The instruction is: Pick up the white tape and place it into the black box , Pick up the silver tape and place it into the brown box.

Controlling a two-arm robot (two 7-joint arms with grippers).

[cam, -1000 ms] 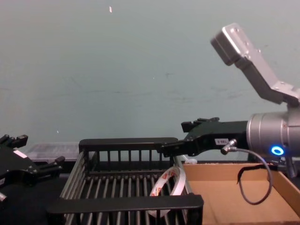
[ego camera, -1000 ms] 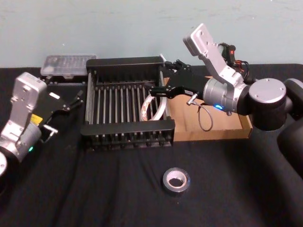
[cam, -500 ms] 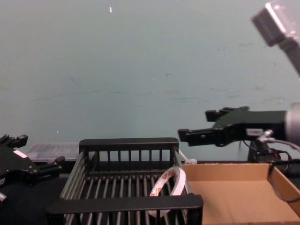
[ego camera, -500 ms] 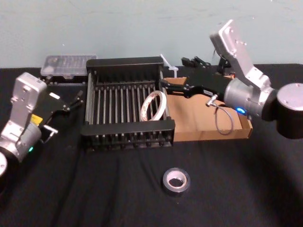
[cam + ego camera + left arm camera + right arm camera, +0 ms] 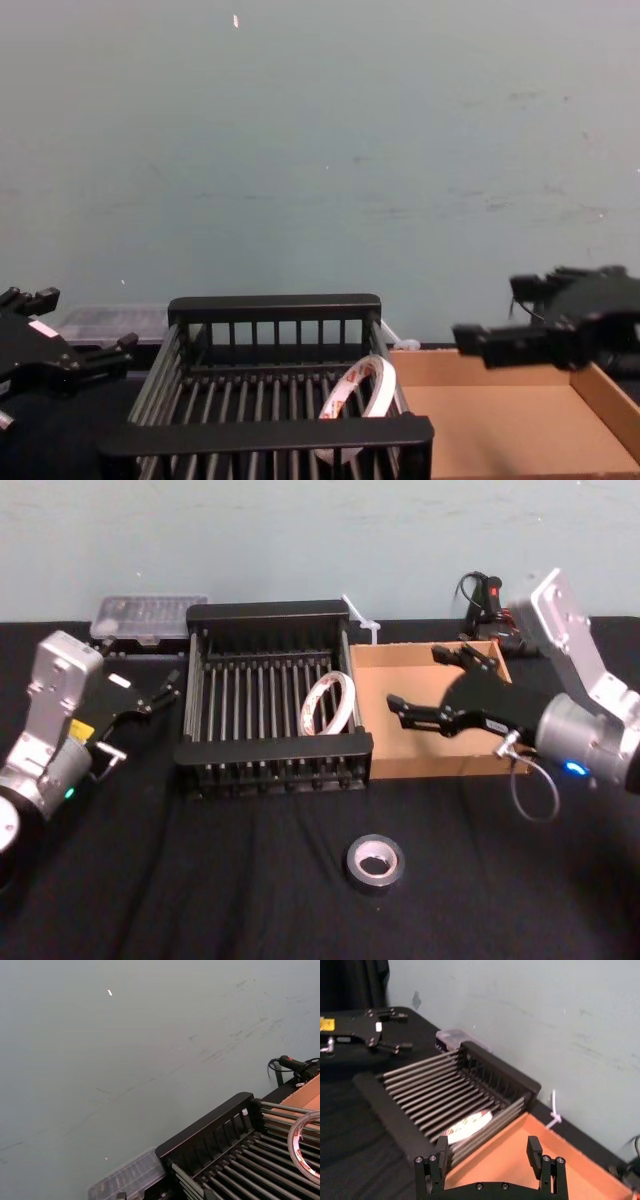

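Silver tape (image 5: 375,863) flat on table nearest, well apart from both boxes; stiff, light, best pinched across wall through core. Right gripper (image 5: 418,712) empty, jaws apart, over brown box (image 5: 380,768). White tape (image 5: 328,704) leaning inside black box (image 5: 272,748). Left gripper (image 5: 165,687) parked beside it, fingers spread.

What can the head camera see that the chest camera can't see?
Head view only: the silver tape lying on the black cloth nearer the robot than the boxes.

Chest view only: more of the bare blue-grey wall.

Both: the white tape leaning inside the black box, the brown box, the open right gripper over it, and the left gripper parked left.
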